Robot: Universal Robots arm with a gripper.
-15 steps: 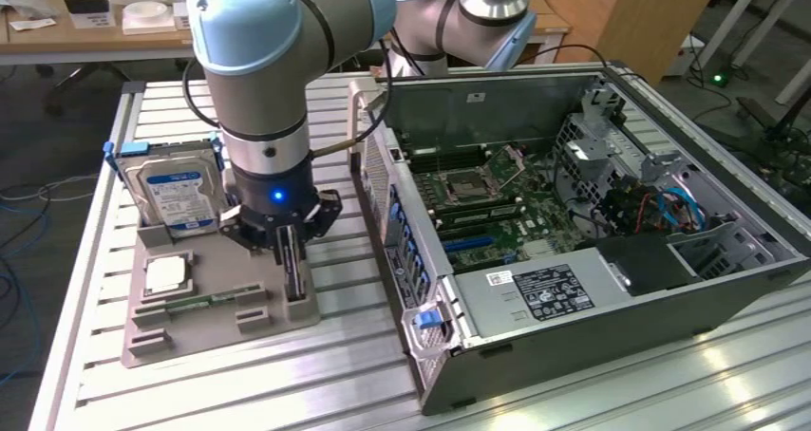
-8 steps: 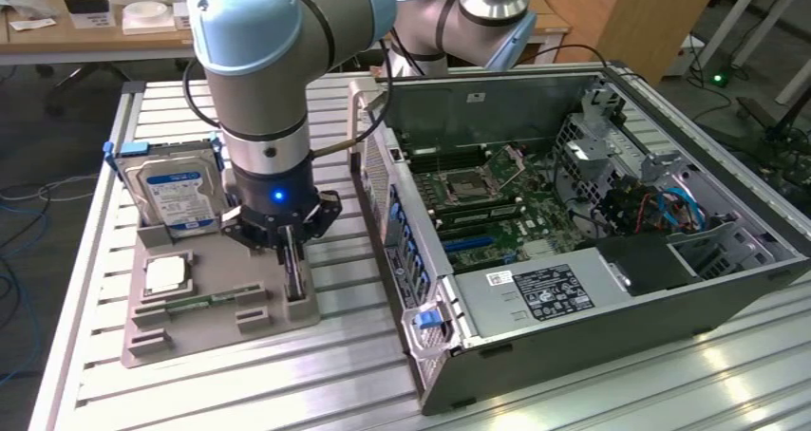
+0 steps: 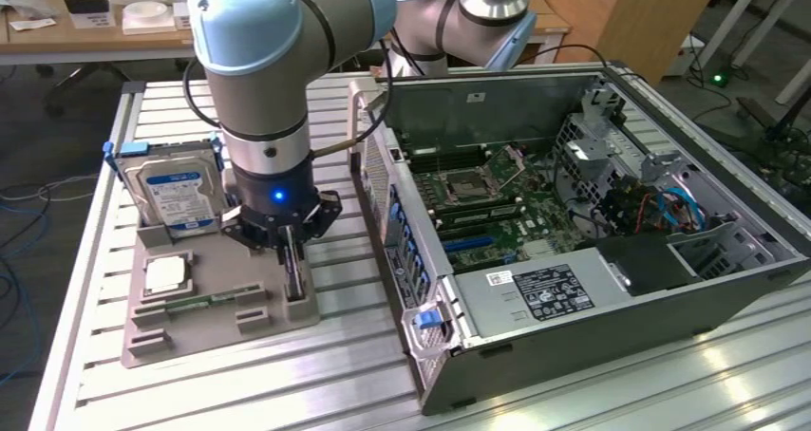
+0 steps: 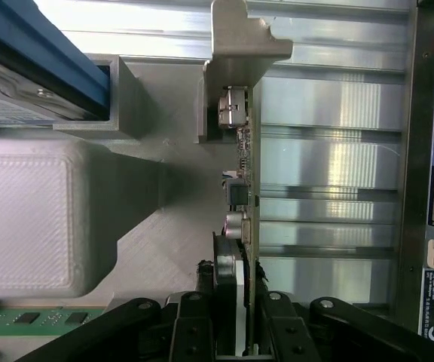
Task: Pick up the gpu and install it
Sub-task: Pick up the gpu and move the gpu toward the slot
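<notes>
Slatted metal tabletop (image 3: 633, 393) carrying a grey holder tray (image 3: 203, 331) beside an open computer case (image 3: 709, 289): the gpu (image 3: 296, 293) stands on edge in the tray's slot, the gripper (image 3: 292, 258) poised over its upper edge, jaws clamped on it.

gpu (image 4: 249, 143) is standing on its thin edge in the grey holder (image 4: 149, 249), silver bracket at one end.
</notes>
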